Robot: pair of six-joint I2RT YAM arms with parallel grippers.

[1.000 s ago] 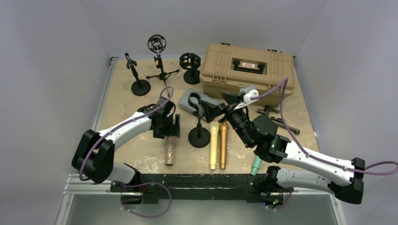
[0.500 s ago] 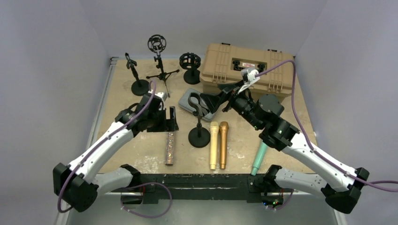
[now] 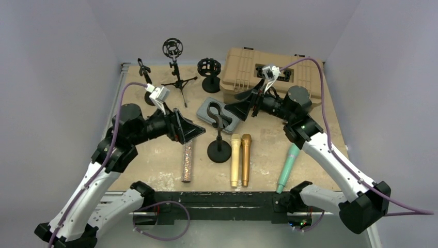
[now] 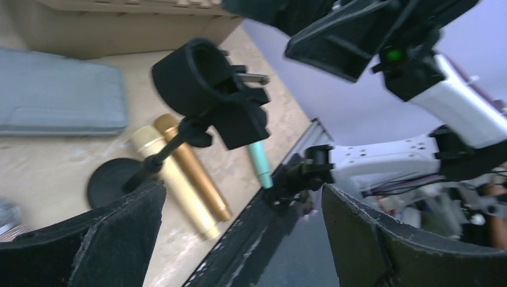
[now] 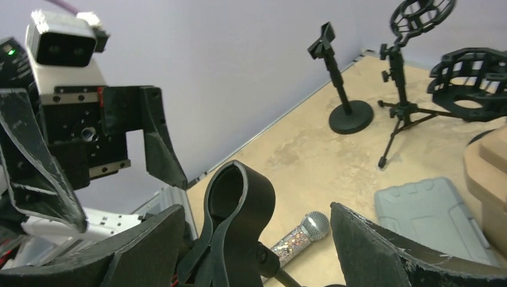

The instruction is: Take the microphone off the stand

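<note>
I find the stand clip empty. The glitter mic lies flat on the tabletop, just left of its base. Left pincer and right pincer hang released, holding nothing. Removal appears complete.

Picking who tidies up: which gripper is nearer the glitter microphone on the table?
Left. The left gripper hovers just beyond the glitter microphone; the right gripper is farther off, beyond the stand clip.

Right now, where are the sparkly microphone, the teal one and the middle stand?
sparkly microphone (image 3: 187, 163): top view, middle of its body.
teal microphone (image 3: 287, 168): top view, middle of its handle.
middle stand (image 3: 219, 152): top view, its round base.
</note>
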